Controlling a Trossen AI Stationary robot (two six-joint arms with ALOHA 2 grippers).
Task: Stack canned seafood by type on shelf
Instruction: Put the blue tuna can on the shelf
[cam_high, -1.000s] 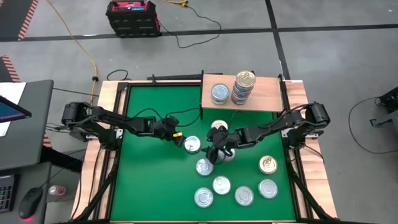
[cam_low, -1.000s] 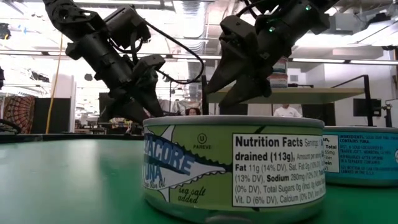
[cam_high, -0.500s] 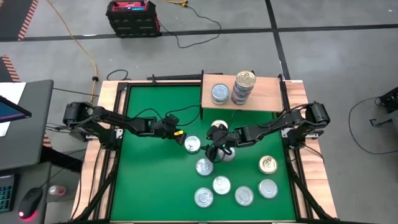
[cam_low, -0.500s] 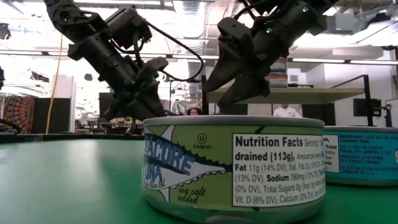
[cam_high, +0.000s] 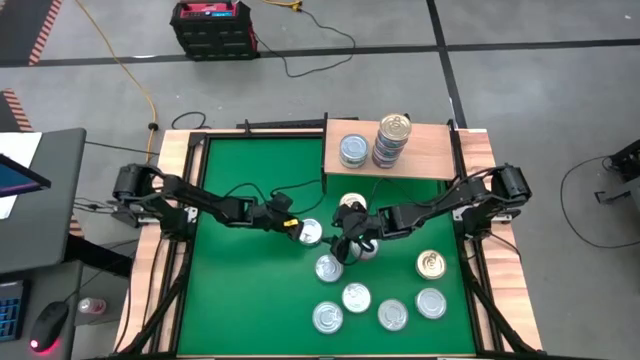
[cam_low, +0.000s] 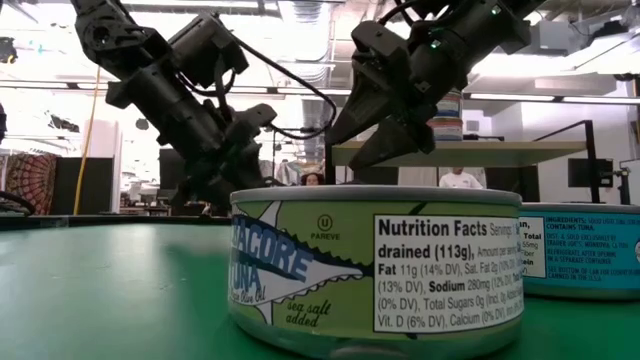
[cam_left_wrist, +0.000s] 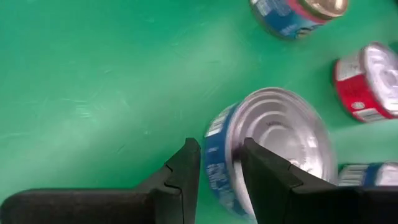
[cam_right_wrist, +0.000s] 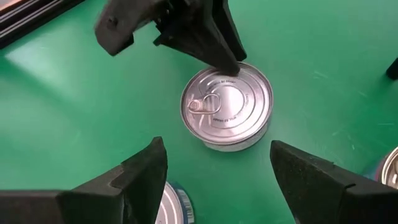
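Note:
A silver-lidded can (cam_right_wrist: 227, 102) with a blue side label (cam_left_wrist: 214, 168) sits flat on the green table at mid-table (cam_high: 310, 232). My left gripper (cam_high: 292, 224) reaches it from the table's left, with only a narrow gap between its fingers (cam_left_wrist: 221, 162). My right gripper (cam_right_wrist: 217, 165) is wide open and hovers just right of this can (cam_high: 348, 243), touching nothing. The wooden shelf (cam_high: 425, 160) at the far edge carries one silver can (cam_high: 352, 150) and a stack of cans (cam_high: 392, 140). My left gripper meets the can at its rim (cam_right_wrist: 231, 67) on the side facing the table's left, slanting down from that side. One finger (cam_left_wrist: 261, 177) lies over the lid's edge and the other (cam_left_wrist: 186, 171) stands outside the blue wall. Whether they pinch the rim, I cannot tell.
Several loose cans lie on the near half of the table (cam_high: 356, 297), with a gold-lidded one (cam_high: 431, 264) to the right and another (cam_high: 352, 203) before the shelf. A green-labelled tuna can (cam_low: 375, 265) fills the low view's foreground. The table's left half is bare green.
My left gripper has moved toward the table's right and a little nearer, closing in on the silver can's rim. The can has stayed in place. My right gripper has kept open above the same spot.

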